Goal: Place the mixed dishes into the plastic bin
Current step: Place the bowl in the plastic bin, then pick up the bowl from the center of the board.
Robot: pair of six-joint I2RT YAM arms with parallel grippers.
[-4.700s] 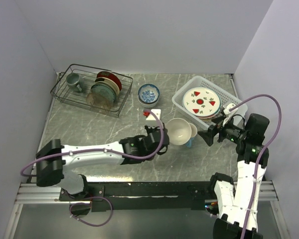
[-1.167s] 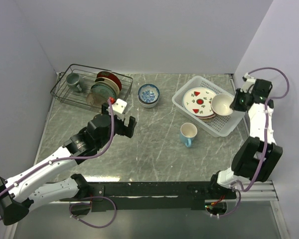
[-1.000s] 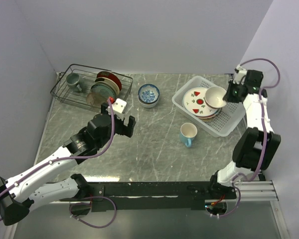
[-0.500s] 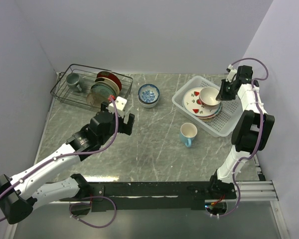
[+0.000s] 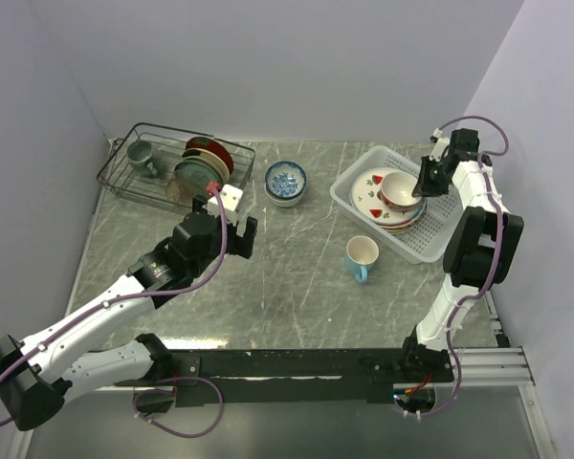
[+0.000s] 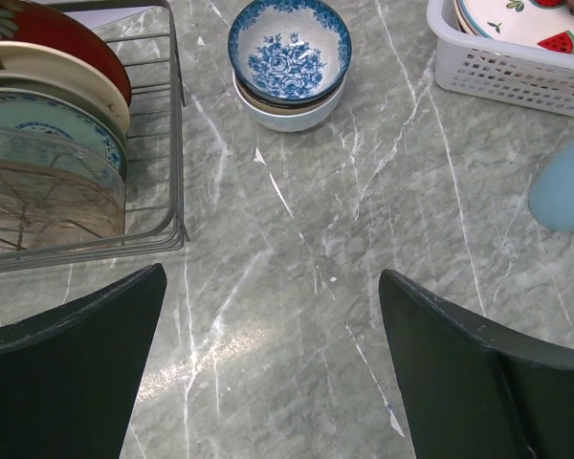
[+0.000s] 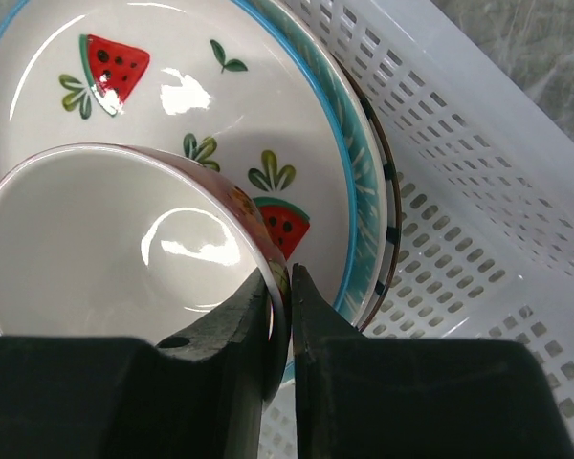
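over the last second my right tool swung the cream bowl with a dark red outside in from the right and lowered it onto, or just above, the white plate with red watermelon slices inside the white perforated plastic bin

it stays clamped on the bowl's rim, so I judge release is next

left tool gapes wide, empty, barely moved over the grey marbled surface

blue floral bowl and light blue mug are still outside the bin
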